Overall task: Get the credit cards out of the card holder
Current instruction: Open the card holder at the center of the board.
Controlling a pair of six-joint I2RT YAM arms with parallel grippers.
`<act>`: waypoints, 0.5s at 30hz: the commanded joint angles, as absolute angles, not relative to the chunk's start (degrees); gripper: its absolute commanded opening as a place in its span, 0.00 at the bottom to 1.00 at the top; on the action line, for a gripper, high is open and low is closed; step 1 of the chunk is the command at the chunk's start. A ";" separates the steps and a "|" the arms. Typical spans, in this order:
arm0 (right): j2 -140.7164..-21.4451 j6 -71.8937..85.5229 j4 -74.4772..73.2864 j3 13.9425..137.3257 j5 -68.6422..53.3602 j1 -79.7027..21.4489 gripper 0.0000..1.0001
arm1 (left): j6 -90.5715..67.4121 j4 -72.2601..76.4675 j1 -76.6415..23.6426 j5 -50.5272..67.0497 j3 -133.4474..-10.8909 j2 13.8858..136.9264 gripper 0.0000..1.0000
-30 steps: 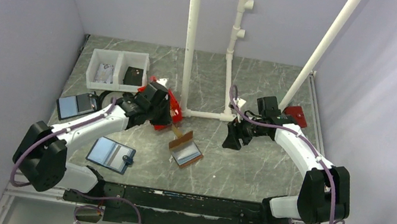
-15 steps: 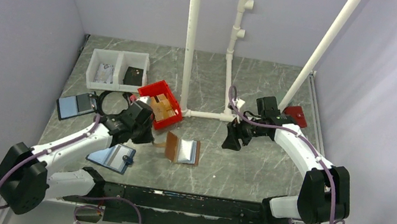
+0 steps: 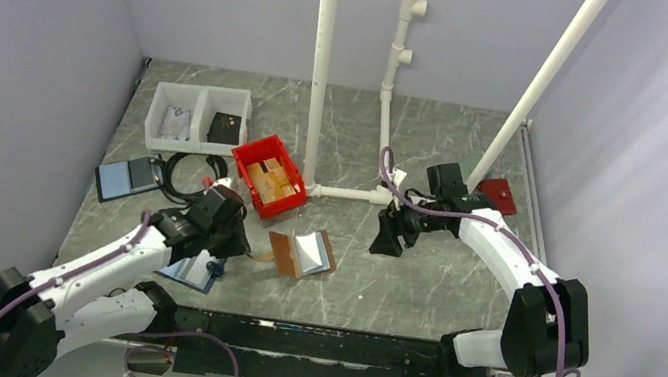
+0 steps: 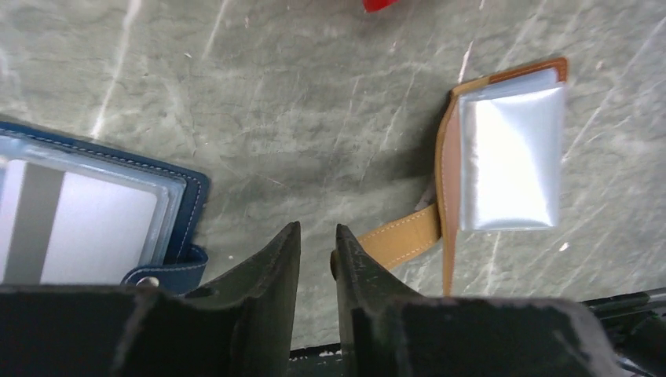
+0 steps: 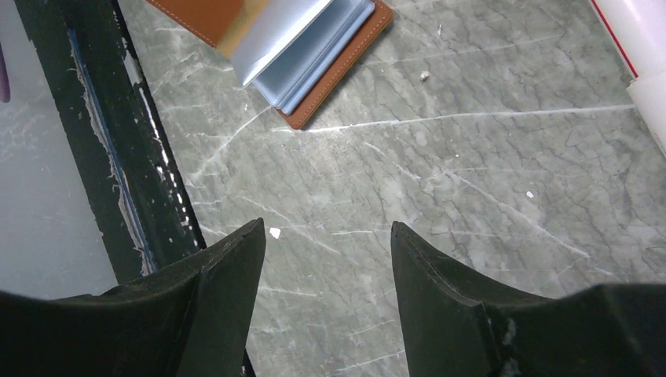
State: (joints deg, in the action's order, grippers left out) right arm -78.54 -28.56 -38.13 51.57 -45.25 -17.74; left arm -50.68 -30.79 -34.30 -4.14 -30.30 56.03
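Two claws, both empty. Left claw (image 4: 316,229) sits low over the worktop (image 4: 314,102), fingers parted only a sliver with nothing between them. The tan strap (image 4: 400,236) of the card holder (image 4: 503,157) lies just beside its right finger; touching or not, I can't tell. Right claw (image 5: 326,228) hangs spread wide, with the holder at the top edge of its view, apart from it. The holder lies open mid-worktop between my two arms, near the red bin (image 3: 268,175), pale shiny sleeves up. Cards in those sleeves? Can't tell, glare. No loose card beside it, so I judge the task early: the step is positioning and pinning the holder. Next I'd need one claw to press down the brown cover or strap, and the other to come in low at a sleeve mouth and pinch a card edge. Thin target, and the holder will likely slide on this smooth top. Blue-edged folder (image 4: 86,212) by the left claw isn't my target.
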 commanded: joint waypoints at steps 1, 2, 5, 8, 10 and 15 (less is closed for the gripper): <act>-78.36 -30.14 -38.66 52.29 -47.11 -18.10 0.62 | -49.33 -37.78 -34.28 -9.91 -36.71 51.31 0.34; -78.33 -30.20 -38.71 52.37 -47.19 -18.11 0.62 | -48.29 -39.38 -34.24 -10.86 -38.39 50.50 0.39; -78.23 -30.30 -38.76 52.31 -47.20 -18.19 0.62 | -44.71 -42.61 -34.19 -11.68 -43.69 48.54 0.51; -78.20 -30.28 -38.76 52.38 -47.19 -18.19 0.62 | -39.66 -40.23 -34.19 -5.15 -46.15 46.40 0.56; -78.25 -30.27 -38.76 52.38 -47.20 -18.24 0.62 | -37.81 -35.03 -34.20 1.87 -46.00 44.99 0.59; -78.49 -30.15 -38.67 52.38 -46.99 -18.37 0.62 | -41.81 -16.15 -34.27 21.04 -42.92 47.91 0.59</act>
State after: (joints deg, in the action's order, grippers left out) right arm -78.54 -28.99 -38.59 51.57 -45.41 -18.09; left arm -40.93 -32.42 -34.30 3.99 -44.58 45.06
